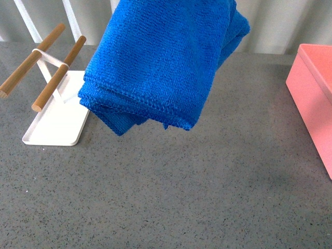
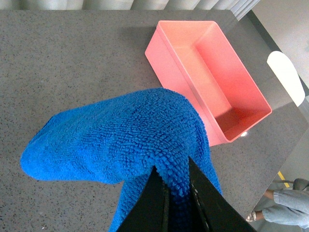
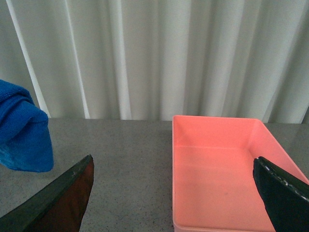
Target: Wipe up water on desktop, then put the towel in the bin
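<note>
The blue towel [image 1: 161, 62] hangs folded in the air above the speckled grey desktop [image 1: 171, 192], its lower edge clear of the surface. My left gripper [image 2: 175, 180] is shut on a fold of the towel [image 2: 120, 140]; the gripper itself is out of the front view. The pink bin [image 1: 316, 93] stands at the right edge of the desktop, empty, and shows in the left wrist view [image 2: 212, 72] beyond the towel. My right gripper [image 3: 174, 169] is open and empty, its fingers wide apart, facing the bin [image 3: 222, 169]. The towel [image 3: 21, 130] shows off to one side there.
A flat white tray [image 1: 54, 122] with two wooden bars [image 1: 57, 72] stands at the back left of the desktop. White curtains [image 3: 154, 53] hang behind the desk. A person's leg [image 2: 289, 208] shows past the desk edge.
</note>
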`<state>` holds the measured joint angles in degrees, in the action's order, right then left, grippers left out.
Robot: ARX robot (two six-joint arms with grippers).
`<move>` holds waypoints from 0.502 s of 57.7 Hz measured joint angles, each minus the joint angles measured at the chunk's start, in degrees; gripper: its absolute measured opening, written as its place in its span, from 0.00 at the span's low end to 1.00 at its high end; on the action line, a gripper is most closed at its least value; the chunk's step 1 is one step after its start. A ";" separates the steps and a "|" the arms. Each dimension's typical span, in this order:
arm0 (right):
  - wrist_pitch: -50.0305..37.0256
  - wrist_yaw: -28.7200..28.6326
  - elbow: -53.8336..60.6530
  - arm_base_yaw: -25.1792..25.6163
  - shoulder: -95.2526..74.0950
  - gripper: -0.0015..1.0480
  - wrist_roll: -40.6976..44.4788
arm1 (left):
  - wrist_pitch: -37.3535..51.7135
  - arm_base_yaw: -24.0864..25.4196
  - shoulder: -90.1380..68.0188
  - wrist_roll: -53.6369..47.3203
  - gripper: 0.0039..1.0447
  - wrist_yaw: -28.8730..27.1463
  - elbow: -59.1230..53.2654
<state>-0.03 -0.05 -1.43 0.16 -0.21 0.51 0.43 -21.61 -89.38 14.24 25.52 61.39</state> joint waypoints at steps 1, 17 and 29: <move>0.00 0.00 0.00 0.00 0.00 0.93 0.00 | 0.00 0.00 0.00 0.02 0.04 0.00 0.00; 13.11 -15.41 -10.25 7.45 -23.87 0.93 -7.82 | 0.00 -0.07 0.02 0.04 0.04 -0.02 0.00; 2.23 -29.73 -21.07 7.26 -54.95 0.93 -4.26 | 0.00 -0.11 0.02 0.07 0.04 -0.07 0.00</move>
<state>2.20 -29.78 -22.50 7.42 -55.16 -3.75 0.43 -21.71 -89.36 14.31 25.45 61.39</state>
